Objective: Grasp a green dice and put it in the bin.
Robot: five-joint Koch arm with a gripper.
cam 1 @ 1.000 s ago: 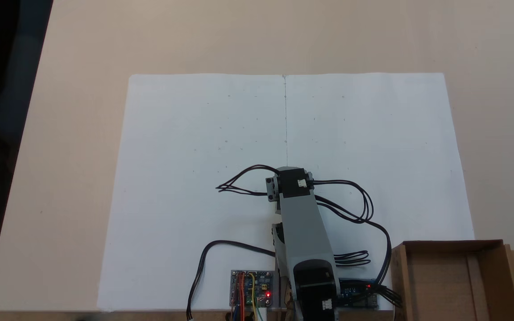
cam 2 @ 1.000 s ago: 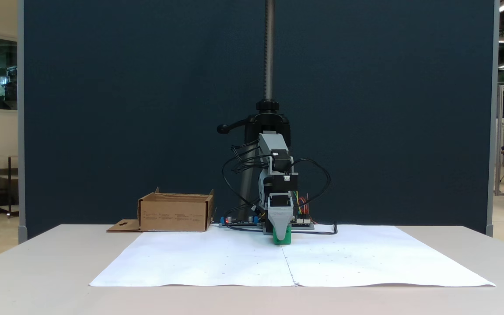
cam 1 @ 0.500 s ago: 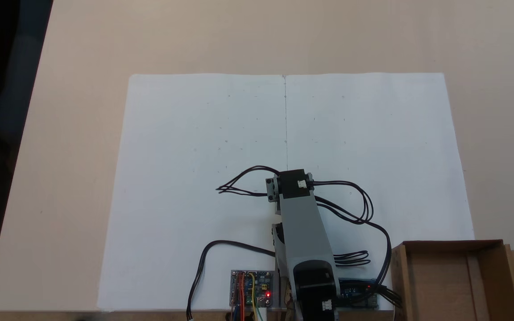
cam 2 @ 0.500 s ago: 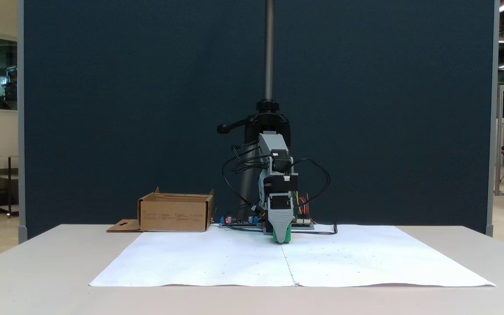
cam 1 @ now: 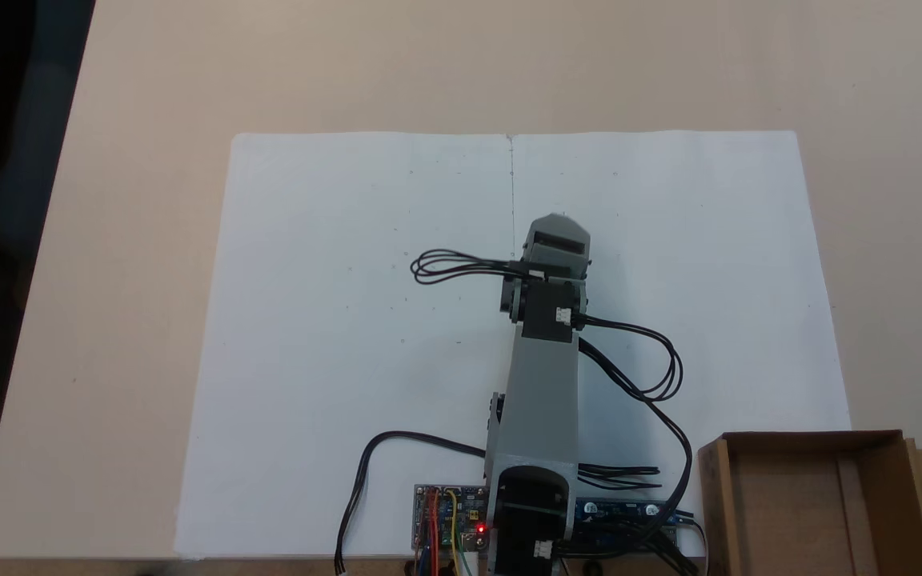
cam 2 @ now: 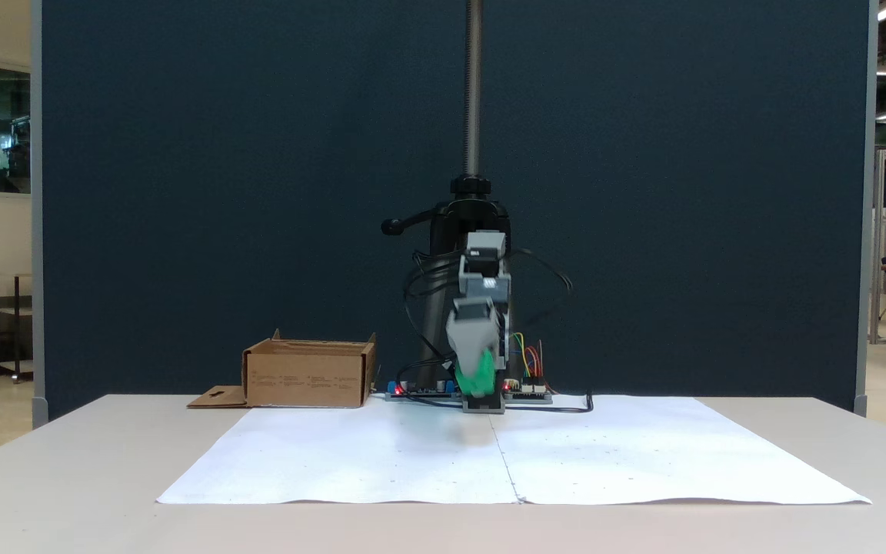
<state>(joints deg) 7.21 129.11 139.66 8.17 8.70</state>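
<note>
The green dice (cam 2: 477,380) is held between the closed jaws of the hand (cam 2: 478,378), raised clear of the surface (cam 2: 104,462), presumably for carriage to the bin (cam 2: 308,375), well apart at its side.

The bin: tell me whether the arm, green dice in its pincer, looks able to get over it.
Probably yes. The pincer holds the green dice lifted off the paper, and nothing stands between it and the open-topped bin.
</note>
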